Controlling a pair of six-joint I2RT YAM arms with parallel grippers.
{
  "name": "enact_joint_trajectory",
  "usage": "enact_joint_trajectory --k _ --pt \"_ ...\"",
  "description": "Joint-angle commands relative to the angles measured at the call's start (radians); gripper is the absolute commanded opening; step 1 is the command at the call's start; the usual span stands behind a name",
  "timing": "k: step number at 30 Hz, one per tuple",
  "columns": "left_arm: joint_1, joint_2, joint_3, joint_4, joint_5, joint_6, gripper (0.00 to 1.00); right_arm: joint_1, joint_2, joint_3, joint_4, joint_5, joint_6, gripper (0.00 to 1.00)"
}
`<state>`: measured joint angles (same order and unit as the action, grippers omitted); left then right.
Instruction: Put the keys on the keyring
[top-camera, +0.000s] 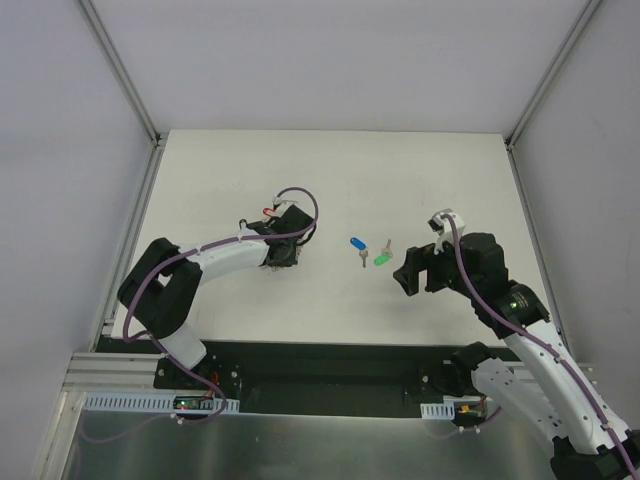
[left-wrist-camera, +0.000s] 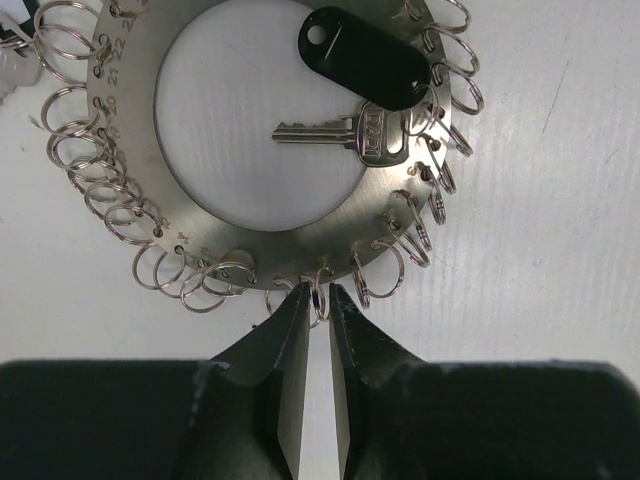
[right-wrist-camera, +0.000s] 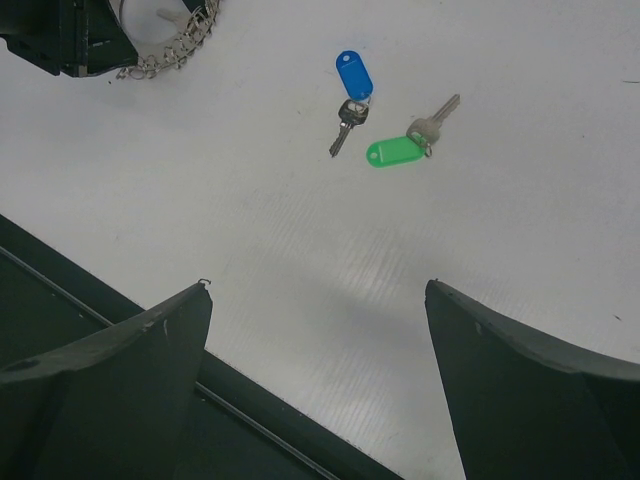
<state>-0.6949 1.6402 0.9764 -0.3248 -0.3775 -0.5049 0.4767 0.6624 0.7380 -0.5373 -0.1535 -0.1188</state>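
The keyring (left-wrist-camera: 300, 235) is a wide silvery metal ring lying flat on the table, with many small split rings along its rim. A black-tagged key (left-wrist-camera: 365, 55) lies across its hole. My left gripper (left-wrist-camera: 318, 300) is shut on one small split ring at the keyring's near rim. In the top view the left gripper (top-camera: 280, 250) covers the keyring, with a red tag (top-camera: 270, 212) beside it. The blue-tagged key (top-camera: 357, 244) and the green-tagged key (top-camera: 382, 258) lie loose at mid table. My right gripper (top-camera: 405, 272) is open and empty just right of them; both keys show in its wrist view, blue (right-wrist-camera: 354, 75) and green (right-wrist-camera: 394, 152).
White walls with metal posts (top-camera: 125, 90) enclose the table at the left, back and right. A black strip (top-camera: 330, 360) runs along the near edge by the arm bases. The keyring's small rings (right-wrist-camera: 175, 45) show at the top left of the right wrist view.
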Motion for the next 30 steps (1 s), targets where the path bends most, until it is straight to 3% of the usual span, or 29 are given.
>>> enact_joint_trajectory --k 1,9,21,30 --pt "-0.012 0.009 0.031 -0.030 0.005 -0.004 0.13 0.003 0.003 0.008 -0.001 -0.001 -0.022 0.91" --pt "-0.011 0.024 0.033 -0.036 0.015 -0.011 0.12 0.005 0.002 0.006 -0.004 -0.001 -0.025 0.91" --pt "-0.012 0.046 0.056 -0.048 0.025 -0.012 0.00 0.005 -0.015 0.003 -0.018 -0.004 -0.025 0.91" --pt "-0.012 -0.117 0.018 -0.060 -0.024 0.051 0.00 0.011 -0.001 0.020 0.010 -0.044 -0.027 0.91"
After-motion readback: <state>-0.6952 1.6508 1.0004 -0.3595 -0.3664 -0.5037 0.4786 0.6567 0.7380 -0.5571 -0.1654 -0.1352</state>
